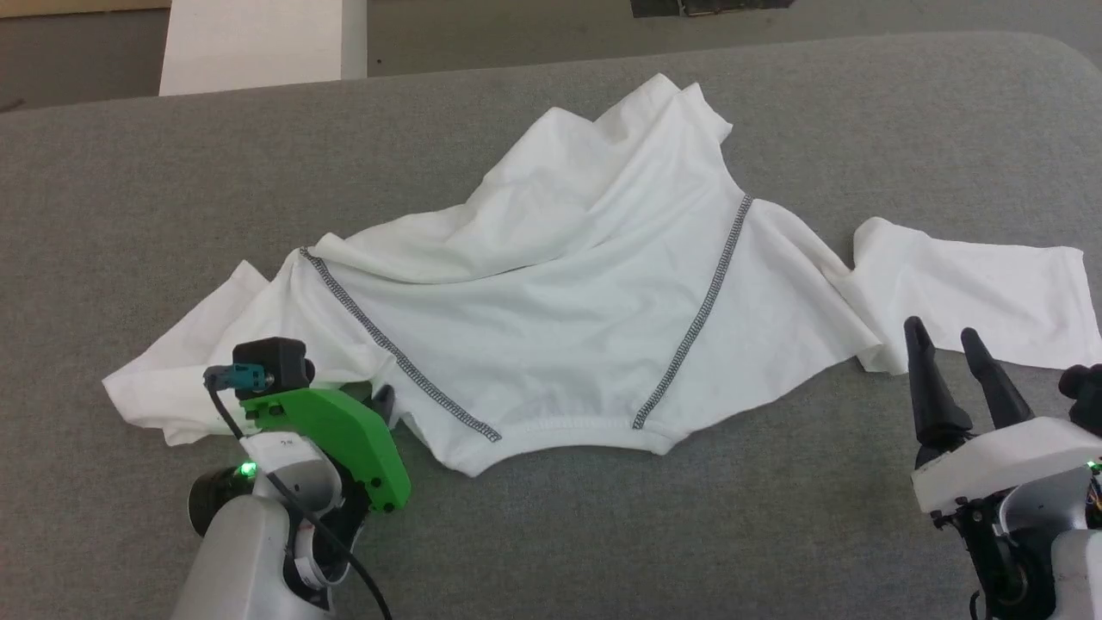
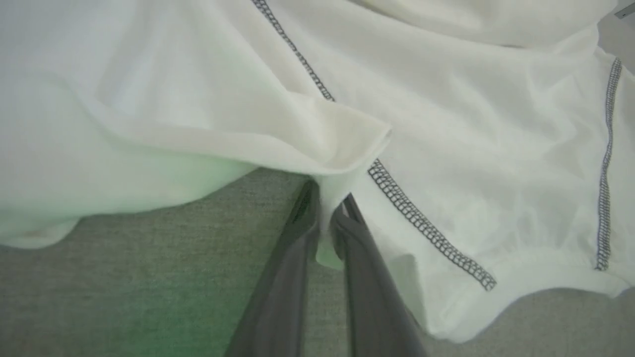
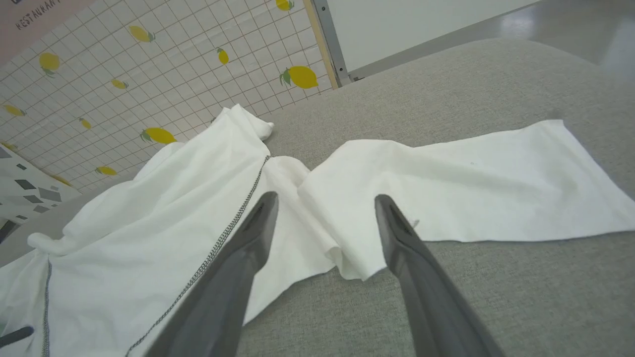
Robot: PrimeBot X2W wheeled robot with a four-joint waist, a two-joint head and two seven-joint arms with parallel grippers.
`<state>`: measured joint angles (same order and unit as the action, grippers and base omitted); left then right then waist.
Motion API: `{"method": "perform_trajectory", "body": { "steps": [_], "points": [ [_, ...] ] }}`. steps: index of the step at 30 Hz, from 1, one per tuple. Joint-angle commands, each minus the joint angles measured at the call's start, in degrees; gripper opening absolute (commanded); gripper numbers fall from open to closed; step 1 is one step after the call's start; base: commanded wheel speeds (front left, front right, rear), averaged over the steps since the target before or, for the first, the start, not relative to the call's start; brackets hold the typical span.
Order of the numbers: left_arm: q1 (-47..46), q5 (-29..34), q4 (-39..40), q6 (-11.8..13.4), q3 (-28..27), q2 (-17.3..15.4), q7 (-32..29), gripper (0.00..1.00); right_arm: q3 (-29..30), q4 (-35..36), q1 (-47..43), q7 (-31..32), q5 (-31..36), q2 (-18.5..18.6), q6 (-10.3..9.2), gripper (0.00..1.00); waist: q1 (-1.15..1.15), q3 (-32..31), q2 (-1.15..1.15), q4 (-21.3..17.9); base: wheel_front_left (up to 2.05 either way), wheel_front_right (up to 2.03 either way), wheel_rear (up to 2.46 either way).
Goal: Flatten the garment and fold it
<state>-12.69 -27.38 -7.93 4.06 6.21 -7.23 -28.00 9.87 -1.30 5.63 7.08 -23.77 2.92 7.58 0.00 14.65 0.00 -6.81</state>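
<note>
One white shirt (image 1: 560, 301) lies before you on the grey cloth-covered table (image 1: 861, 120), spread wide but wrinkled. Its curved hemmed edge is nearest you and its body is bunched toward the far side. Two lines of dark zigzag stitching (image 1: 699, 310) fan out from that near edge, one to each side. The right sleeve (image 1: 973, 293) lies fairly flat at your right, twisted where it joins the body. The left sleeve (image 1: 172, 379) is rumpled at your left. Your left gripper (image 2: 327, 198) sits at the shirt's near left edge, just beside the left line of stitching, its fingers clamped on a small fold of the fabric. Your right gripper (image 1: 940, 329) has its fingers spread apart and holds nothing. It is poised at the near edge of the right sleeve, and it does not touch the cloth. One white box (image 1: 258, 43) stands past the table's far left edge. One tiled wall with lemon prints (image 3: 149, 74) rises behind the table in the right wrist view.
</note>
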Motion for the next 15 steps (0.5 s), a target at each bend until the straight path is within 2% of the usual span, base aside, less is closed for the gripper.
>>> {"method": "perform_trajectory", "body": {
  "steps": [1, 4, 10, 15],
  "points": [
    [-0.05, -0.72, -0.42, -0.21, -0.38, 0.18, 0.80, 0.00, -0.57, 0.49, -0.77, 0.45, 0.27, -0.04, -0.09, 1.00, 0.00, -0.07, 0.00, 0.22, 0.00, 0.00, 0.00],
    [0.58, -1.56, 0.46, 0.06, -1.97, 0.48, 3.74, 0.00, -2.27, 2.08, -1.75, 4.49, 1.50, -0.04, -0.09, 1.00, 0.00, -0.37, 0.00, 0.81, 0.00, 0.00, 0.00],
    [3.26, -2.55, 3.47, 0.29, -3.23, 0.78, 6.37, 0.00, -4.48, 4.59, -4.86, 22.30, 2.06, -0.04, -0.09, 1.00, 0.00, -0.95, 0.00, 1.76, 0.00, 0.00, 0.00],
    [4.62, -3.22, 4.49, -0.07, -2.21, 1.21, 5.89, 0.00, -3.34, 3.64, -2.80, 27.38, 1.67, -0.04, -0.09, 1.00, 0.00, -0.41, 0.00, 2.65, 0.00, 0.00, 0.00]
  ]
}}
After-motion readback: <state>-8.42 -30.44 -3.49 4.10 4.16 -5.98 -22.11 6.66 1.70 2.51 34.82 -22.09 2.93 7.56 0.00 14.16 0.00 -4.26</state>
